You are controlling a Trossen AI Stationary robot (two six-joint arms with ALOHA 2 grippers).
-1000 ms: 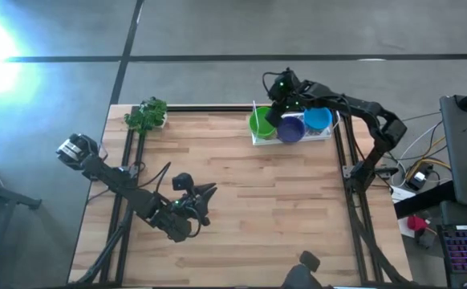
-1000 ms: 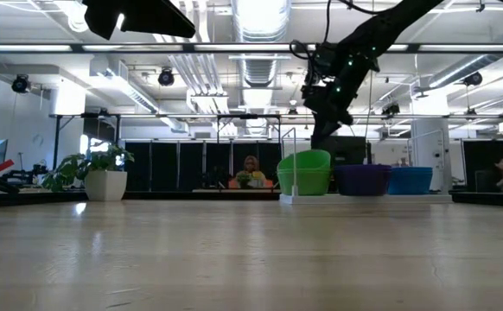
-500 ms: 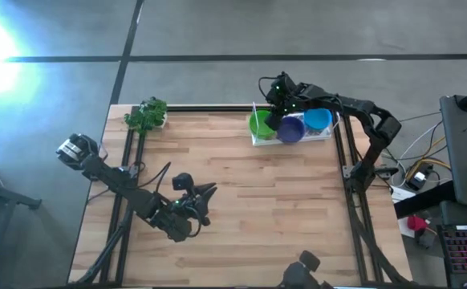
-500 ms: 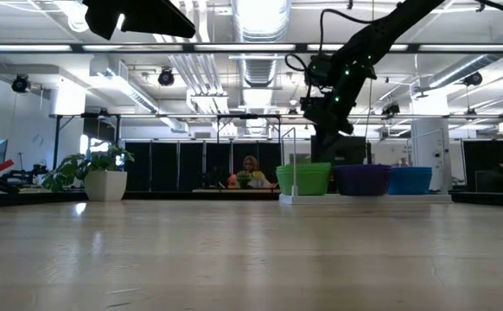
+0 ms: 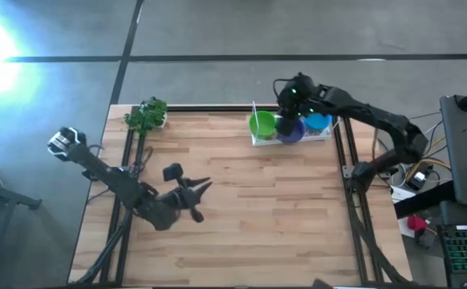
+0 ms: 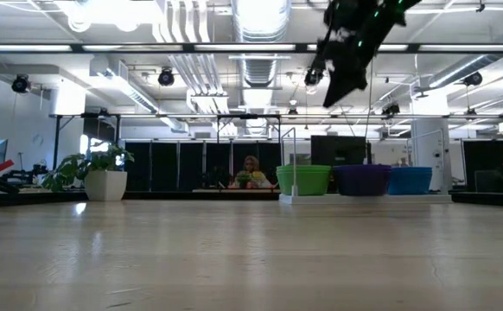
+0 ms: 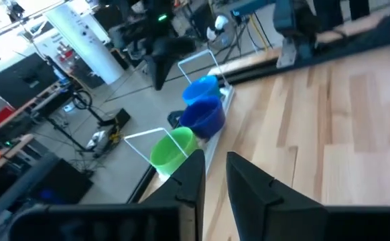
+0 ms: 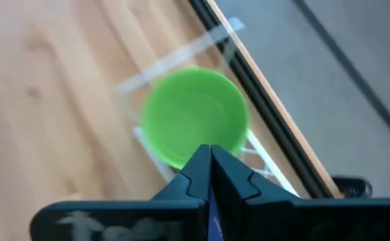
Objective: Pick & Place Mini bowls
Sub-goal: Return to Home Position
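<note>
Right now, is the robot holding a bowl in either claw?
No, nothing is held. The right gripper is shut and empty, high above the mini bowls; the left gripper is nearly closed and empty over the table.

Purple bowls (image 5: 292, 133) partly under right pincer (image 5: 282, 120) (high view); per-stack count unreadable; low view crops right arm (image 6: 359, 39).

Both arms are matte black, with slim links and bulky joints. The left arm (image 5: 109, 178), at the high view's lower left, carries a pale grey cap (image 5: 59, 139), and green lights (image 5: 294, 91) glow on the right arm (image 5: 362, 108) at upper right. The left gripper (image 7: 215, 161) and right gripper (image 8: 210, 150) have dark, angular, wedge-tipped fingers.
</note>
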